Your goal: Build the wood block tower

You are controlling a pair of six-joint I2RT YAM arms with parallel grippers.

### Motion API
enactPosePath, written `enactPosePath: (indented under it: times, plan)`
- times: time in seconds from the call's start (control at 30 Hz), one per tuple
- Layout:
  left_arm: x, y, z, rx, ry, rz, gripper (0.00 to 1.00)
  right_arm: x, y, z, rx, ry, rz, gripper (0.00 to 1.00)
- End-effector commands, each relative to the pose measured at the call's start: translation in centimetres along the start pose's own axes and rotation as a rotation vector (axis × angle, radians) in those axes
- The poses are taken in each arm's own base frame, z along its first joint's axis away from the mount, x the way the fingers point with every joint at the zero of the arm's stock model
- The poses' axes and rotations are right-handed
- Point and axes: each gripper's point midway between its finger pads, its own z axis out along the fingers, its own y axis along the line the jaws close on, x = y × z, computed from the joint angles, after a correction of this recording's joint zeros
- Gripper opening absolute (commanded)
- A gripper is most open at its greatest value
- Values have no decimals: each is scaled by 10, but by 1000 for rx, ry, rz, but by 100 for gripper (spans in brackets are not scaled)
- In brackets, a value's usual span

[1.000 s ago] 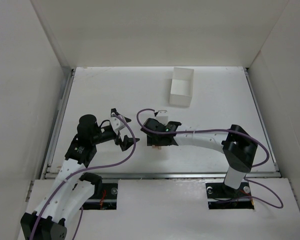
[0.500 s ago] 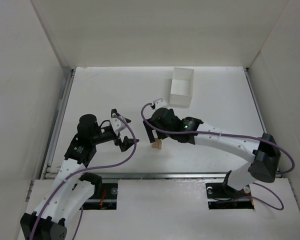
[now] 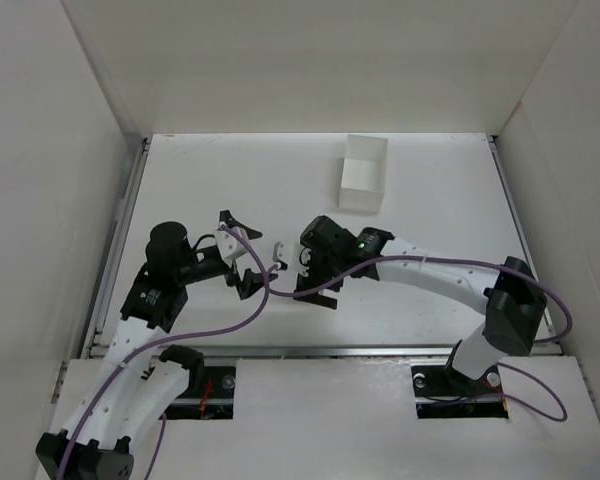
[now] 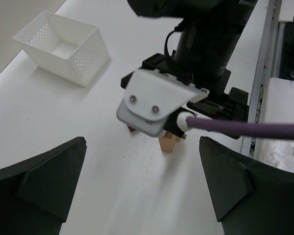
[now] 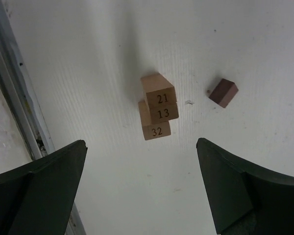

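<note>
The wood block tower (image 5: 158,106), three numbered tan blocks, is seen stacked on the surface (image 5: 88,54), with the dark reddish-brown block (image 5: 223,92) lying apart beside it. The right claw (image 5: 139,147) is spread wide above the stack, gripping nothing. The left claw (image 4: 142,156) is likewise spread and empty.

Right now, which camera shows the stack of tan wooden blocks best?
Right wrist: the tan wooden block stack is unblocked, numbers readable. Left wrist shows only its bottom; from the top, the right arm covers it.
</note>
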Motion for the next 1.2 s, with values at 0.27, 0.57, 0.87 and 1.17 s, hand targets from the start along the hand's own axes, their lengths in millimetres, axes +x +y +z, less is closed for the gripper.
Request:
enactPosePath:
  times: [0.27,0.57,0.87,1.17]
  plan:
    - [-18,2,-4,-4,-20,30,100,-5,4,20,-113,17,-265,100]
    - [-12,5,-3,-8,-7,15,100,-6,-7,32,-77,7,-280,94]
    - [-28,12,-4,-44,-43,10,100,-2,-6,32,-78,8,-289,88]
    - [2,12,-2,-46,24,-5,100,-21,-15,13,-4,-99,-279,88]
